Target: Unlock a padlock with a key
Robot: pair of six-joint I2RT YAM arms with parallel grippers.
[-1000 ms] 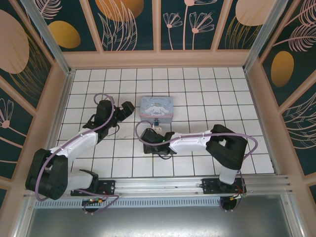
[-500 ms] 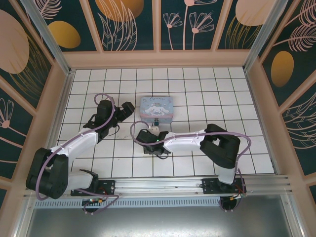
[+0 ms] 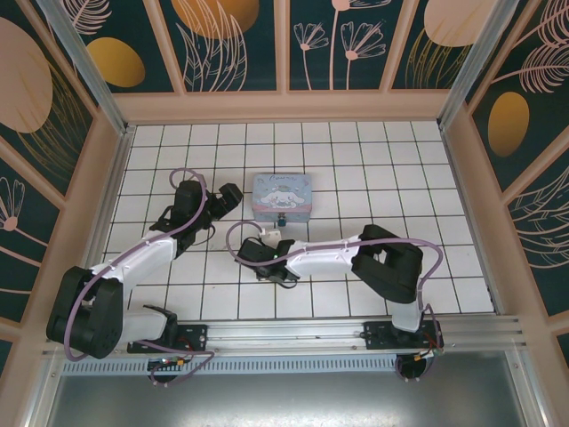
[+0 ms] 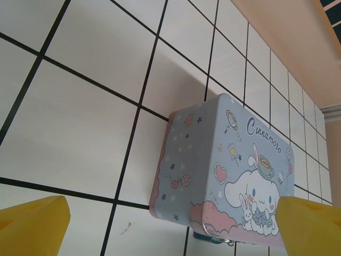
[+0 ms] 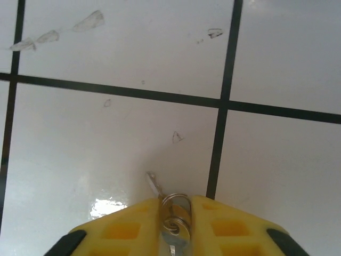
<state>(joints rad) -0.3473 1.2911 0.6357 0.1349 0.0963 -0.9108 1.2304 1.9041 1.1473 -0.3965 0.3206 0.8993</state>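
When I look down from the overhead camera, the padlock (image 3: 279, 218) is a tiny dark speck hanging at the near side of the pale blue Cinnamoroll tin (image 3: 282, 195). It touches the tin's front edge, and it is too small here for me to read its colour or whether the shackle is seated. The left gripper (image 3: 231, 196) sits just beside the tin's left end. The right gripper (image 3: 249, 251) is low over the white tiled table (image 3: 373, 169), nearer to me than the tin and a little left of the padlock.

From the left wrist camera, the tin (image 4: 224, 176) lies flat with its cartoon lid up. The left gripper's yellow fingertips (image 4: 32, 224) stand wide apart with nothing between them. A small metal ring (image 4: 228, 243) with a bluish bit peeks out under the tin's near edge. I cannot tell if that is the lock itself.

From the right wrist camera, the right gripper (image 5: 175, 224) is closing on the key (image 5: 154, 185). Its silver blade pokes out toward the tile, and the key ring (image 5: 175, 205) is between the yellow fingers.
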